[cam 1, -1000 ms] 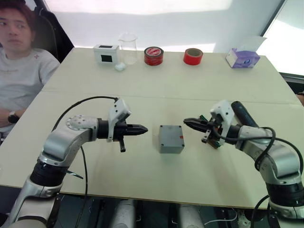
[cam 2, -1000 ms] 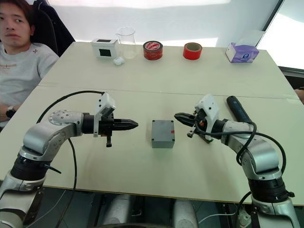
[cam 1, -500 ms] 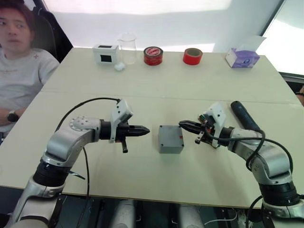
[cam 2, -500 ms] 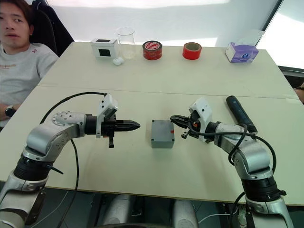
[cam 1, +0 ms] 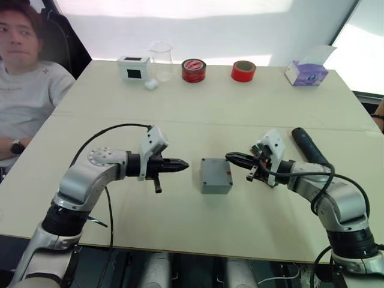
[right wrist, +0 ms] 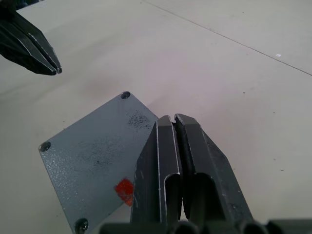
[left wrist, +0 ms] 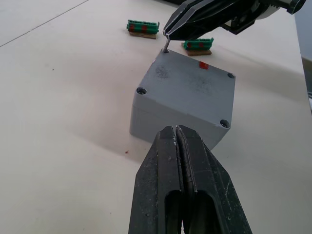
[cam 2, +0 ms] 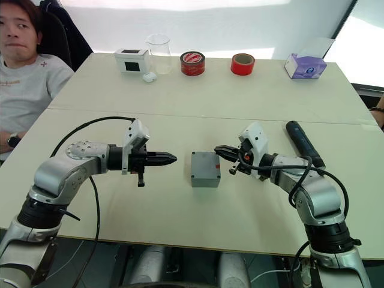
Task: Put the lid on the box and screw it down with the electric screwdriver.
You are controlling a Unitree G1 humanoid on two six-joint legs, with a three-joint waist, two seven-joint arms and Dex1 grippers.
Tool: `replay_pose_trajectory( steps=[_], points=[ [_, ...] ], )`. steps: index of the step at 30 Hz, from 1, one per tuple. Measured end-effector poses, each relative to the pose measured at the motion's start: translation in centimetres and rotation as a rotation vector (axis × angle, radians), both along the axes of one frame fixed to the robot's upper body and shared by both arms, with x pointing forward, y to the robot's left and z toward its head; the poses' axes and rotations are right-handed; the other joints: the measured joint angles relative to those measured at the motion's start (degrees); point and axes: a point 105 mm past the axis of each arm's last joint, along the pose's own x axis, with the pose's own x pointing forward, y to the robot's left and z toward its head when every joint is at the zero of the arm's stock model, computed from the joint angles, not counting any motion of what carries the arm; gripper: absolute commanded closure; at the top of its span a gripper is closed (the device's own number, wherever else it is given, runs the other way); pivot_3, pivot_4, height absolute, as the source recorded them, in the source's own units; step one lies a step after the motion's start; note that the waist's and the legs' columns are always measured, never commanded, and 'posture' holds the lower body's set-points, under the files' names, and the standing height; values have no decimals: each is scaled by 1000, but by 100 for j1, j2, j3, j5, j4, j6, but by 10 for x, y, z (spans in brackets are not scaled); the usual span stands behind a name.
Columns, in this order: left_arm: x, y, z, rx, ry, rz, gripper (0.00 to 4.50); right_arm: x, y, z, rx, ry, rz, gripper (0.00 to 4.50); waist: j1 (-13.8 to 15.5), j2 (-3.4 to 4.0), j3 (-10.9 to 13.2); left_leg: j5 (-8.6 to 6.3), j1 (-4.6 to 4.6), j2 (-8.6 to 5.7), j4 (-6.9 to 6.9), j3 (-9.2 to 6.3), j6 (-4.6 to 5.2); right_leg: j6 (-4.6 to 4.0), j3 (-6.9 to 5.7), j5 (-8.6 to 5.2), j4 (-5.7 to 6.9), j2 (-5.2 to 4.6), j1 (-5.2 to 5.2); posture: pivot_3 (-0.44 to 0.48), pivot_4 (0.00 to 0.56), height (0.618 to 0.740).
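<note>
The box (cam 1: 216, 175) is seen near the middle of the worktop (cam 1: 198, 108) with the lid (left wrist: 192, 85) already seated on top of it, a screw head in three of its corners. Over the last second the right tool (cam 1: 230, 158) has been brought in from close by to just above the box's far right corner, where a small screw (left wrist: 166, 48) is pinched between its closed tips and stood on the corner hole. Over the last half second it has barely shifted. The left tool (cam 1: 182, 164), closed on nothing, has been edged slightly nearer and is held just left of the box, not touching it. The electric screwdriver (cam 1: 308, 146) has been left lying to the right of the box, beyond the right arm. From this it is judged that lid placement is done and the last screw is being seated; driving the screws has not yet begun.
</note>
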Motion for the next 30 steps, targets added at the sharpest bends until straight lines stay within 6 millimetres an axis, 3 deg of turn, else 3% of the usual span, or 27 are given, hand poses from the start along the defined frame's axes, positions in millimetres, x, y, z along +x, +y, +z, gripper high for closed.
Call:
replay_pose_trajectory(
  steps=[24,27,30],
  points=[
    [2,-3,-5,14,-13,-8,4500,1,1,-10,-39,7,-3,4482,1,0,0,0,0,0,0,0,0,0,0,0,0,0,-1,0,150,715],
    [2,-3,-5,19,-15,-6,4500,1,1,-11,-47,8,-4,3747,0,0,0,0,0,0,0,0,0,0,0,0,0,0,-1,0,150,715],
    [2,-2,-5,21,-16,-4,4500,2,-1,-13,-54,14,-11,2529,1,0,0,0,0,0,0,0,0,0,0,0,0,0,-1,0,150,715]
  ],
)
